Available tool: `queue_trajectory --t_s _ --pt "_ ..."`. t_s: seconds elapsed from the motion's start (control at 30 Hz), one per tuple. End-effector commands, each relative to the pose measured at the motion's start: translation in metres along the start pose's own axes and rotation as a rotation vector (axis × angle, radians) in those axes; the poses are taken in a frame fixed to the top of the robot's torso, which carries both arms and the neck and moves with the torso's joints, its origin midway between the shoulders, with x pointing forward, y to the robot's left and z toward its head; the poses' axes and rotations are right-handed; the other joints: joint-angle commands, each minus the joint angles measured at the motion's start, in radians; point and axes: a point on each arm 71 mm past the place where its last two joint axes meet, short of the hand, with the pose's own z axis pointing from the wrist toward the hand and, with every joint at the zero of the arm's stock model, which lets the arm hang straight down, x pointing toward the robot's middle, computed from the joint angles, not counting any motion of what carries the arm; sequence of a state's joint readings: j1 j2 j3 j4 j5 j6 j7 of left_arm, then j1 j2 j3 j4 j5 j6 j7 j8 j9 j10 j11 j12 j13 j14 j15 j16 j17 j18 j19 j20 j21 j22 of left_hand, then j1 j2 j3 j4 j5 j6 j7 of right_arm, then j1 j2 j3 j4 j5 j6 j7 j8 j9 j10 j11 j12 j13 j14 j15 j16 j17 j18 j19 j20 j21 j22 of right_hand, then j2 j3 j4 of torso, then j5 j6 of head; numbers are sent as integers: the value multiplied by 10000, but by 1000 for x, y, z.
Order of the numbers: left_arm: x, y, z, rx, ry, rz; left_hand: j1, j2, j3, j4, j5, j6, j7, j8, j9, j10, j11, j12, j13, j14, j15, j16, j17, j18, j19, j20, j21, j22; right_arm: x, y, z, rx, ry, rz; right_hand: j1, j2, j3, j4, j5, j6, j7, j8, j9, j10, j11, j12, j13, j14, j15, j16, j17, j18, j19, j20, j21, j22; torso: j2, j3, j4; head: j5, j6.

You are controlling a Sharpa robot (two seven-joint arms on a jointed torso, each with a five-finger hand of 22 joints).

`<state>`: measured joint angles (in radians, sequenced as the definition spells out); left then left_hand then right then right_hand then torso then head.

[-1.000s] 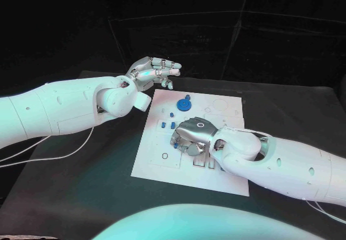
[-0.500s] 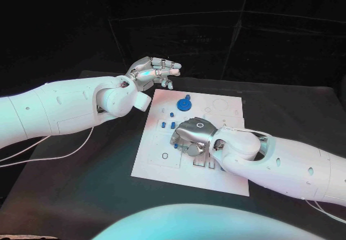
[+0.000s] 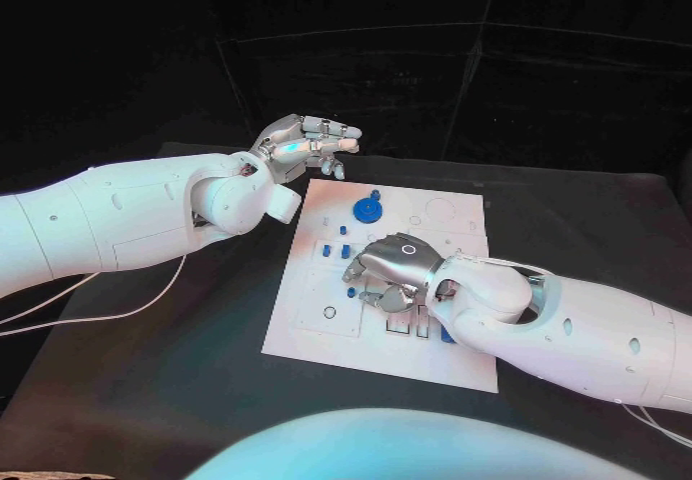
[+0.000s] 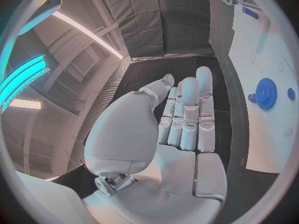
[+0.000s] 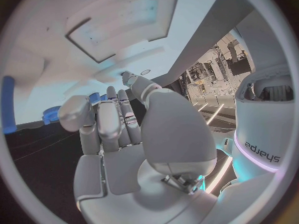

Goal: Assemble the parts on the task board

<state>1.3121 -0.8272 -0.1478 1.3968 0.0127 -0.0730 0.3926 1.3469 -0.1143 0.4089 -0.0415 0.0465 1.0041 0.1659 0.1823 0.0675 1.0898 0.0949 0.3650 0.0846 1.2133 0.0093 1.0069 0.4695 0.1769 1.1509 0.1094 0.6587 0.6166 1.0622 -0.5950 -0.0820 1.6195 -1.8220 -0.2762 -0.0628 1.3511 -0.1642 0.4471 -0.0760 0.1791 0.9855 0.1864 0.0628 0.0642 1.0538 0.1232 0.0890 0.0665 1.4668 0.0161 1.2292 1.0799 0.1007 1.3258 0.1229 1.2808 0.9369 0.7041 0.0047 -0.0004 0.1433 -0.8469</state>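
The right hand (image 3: 389,268) lies palm-down over the middle of the task board (image 3: 325,340), and it hides whatever sits beneath its palm; a small blue piece (image 3: 351,293) peeks out at its fingertips, but whether the fingers pinch it or merely touch it cannot be told. In the right wrist view the fingers (image 5: 109,122) are curled in close together toward the board, with blue shapes half-hidden behind them — too blurred to name. The board is a white plate whose long axis runs away from the robot, slightly skewed on the black table (image 3: 173,400). Toward its far end a blue gear (image 3: 369,209) lies flat, with a small blue knob (image 3: 375,193) just beyond it; two little blue parts (image 3: 336,250) stand side by side between the gear and the right hand. Another blue part (image 3: 444,335) is cut off by the right forearm. The left hand (image 3: 306,140) hangs above the table off the board's far left corner, fingers straight and held side by side, holding nothing.
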Motion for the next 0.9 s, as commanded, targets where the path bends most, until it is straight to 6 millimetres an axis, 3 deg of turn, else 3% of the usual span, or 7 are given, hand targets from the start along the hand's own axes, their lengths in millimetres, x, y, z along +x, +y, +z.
queue_trajectory --t_s 0.03,0.17,0.3,0.53,0.73,0.9 --pt "0 -1 0 40 97 -75 32 86 -73 8 28 -22 12 -5 -5 -71 -33 65 -12 -74 1 -38 -9 56 -31 9 -56 -9 -7 0 -8 -29 -661 280 -101 -13 -82 13 51 -62 -12 8 22 -21 -48 100 19 136 70 7 14 141 -5 3 -43 50 -13 -4 -16 -16 21" --pt "0 -1 0 40 87 -71 32 86 -73 8 28 -22 12 -5 -5 -71 -33 65 -12 -74 1 -38 -9 56 -31 9 -56 -9 -13 -8 -26 385 -710 687 -89 53 -133 43 120 44 -43 54 47 171 -92 296 45 173 38 71 49 107 108 -6 57 242 -18 -1 -14 -70 63" --pt "-1 -1 -1 42 60 -63 32 86 -73 8 28 -22 12 -5 -5 -71 -33 65 -12 -74 1 -38 -9 56 -31 9 -56 -9 -31 -29 -44 1388 -542 1396 -195 45 -241 137 111 74 -117 45 47 364 -164 472 49 205 -11 152 110 68 233 -34 176 463 -17 6 -35 -275 194" --pt "-1 -1 0 44 63 -61 32 86 -73 8 28 -22 12 -5 -5 -71 -33 65 -12 -74 1 -38 -9 56 -31 9 -56 -9 -59 -65 -69 2796 -235 1241 -423 -204 -951 300 97 -240 -250 -2 19 -213 -216 375 -25 166 -59 38 -131 116 109 -74 -12 138 -14 -6 -18 -547 382" --pt "-1 -1 0 33 72 -61 35 99 -86 8 27 -21 11 -4 -4 -79 -33 74 -13 -74 2 -37 -15 56 -26 11 -65 -15 -64 -80 -80 3373 238 621 61 36 -2366 539 110 -322 -328 32 46 -887 -174 574 6 155 -26 25 -297 147 48 -48 -204 -111 3 -6 7 -633 442" --pt "-1 0 0 24 73 -60 35 99 -86 8 27 -21 11 -4 -4 -79 -33 74 -13 -74 2 -37 -15 56 -26 11 -65 -15 -63 -84 -82 3508 643 348 295 150 -2656 614 126 -342 -370 27 44 -982 -171 719 7 148 -21 22 -355 151 59 -46 -228 -130 -10 -3 12 -630 445"
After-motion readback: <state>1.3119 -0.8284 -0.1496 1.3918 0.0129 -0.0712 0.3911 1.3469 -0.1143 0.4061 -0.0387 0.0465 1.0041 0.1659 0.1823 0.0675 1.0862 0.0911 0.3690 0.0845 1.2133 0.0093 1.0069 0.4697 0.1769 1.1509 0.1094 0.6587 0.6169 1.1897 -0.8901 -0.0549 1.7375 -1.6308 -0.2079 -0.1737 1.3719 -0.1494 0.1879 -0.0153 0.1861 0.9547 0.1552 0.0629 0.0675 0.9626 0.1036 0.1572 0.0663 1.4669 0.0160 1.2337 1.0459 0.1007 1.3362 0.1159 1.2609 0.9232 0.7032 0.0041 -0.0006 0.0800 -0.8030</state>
